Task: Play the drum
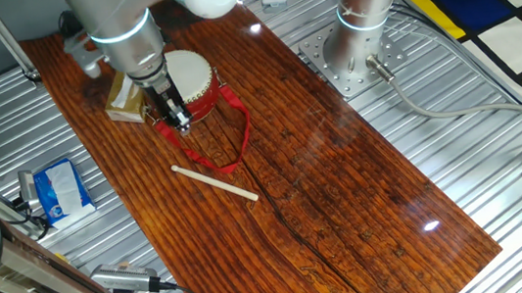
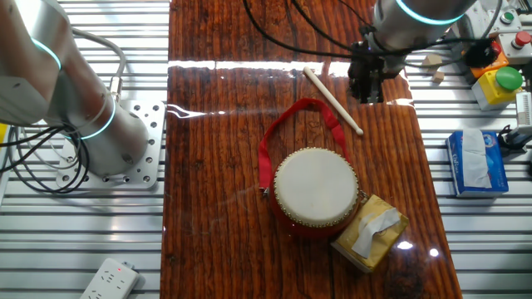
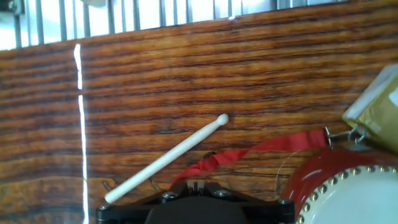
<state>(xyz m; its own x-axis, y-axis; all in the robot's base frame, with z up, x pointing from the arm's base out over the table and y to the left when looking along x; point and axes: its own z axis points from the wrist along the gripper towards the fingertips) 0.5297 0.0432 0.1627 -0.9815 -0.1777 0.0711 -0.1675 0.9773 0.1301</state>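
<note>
The drum [image 1: 191, 74] has a red body and a cream skin, and stands upright at the far end of the wooden table. It also shows in the other fixed view [image 2: 316, 187] and at the lower right of the hand view [image 3: 351, 193]. Its red strap [image 1: 232, 130] lies looped on the table. A thin light wooden stick [image 1: 214, 182] lies flat beyond the strap; the hand view shows it too [image 3: 165, 160]. My gripper [image 1: 180, 122] hangs above the strap beside the drum, short of the stick. Its jaws [image 3: 197, 185] look shut and empty.
A tan cardboard box [image 1: 124, 101] touches the drum's left side. A blue tissue pack [image 1: 61, 189] lies off the table's edge on the metal slats. A second arm's base [image 1: 360, 44] stands on the other side. Control buttons [image 2: 505, 81] sit near the tissue pack.
</note>
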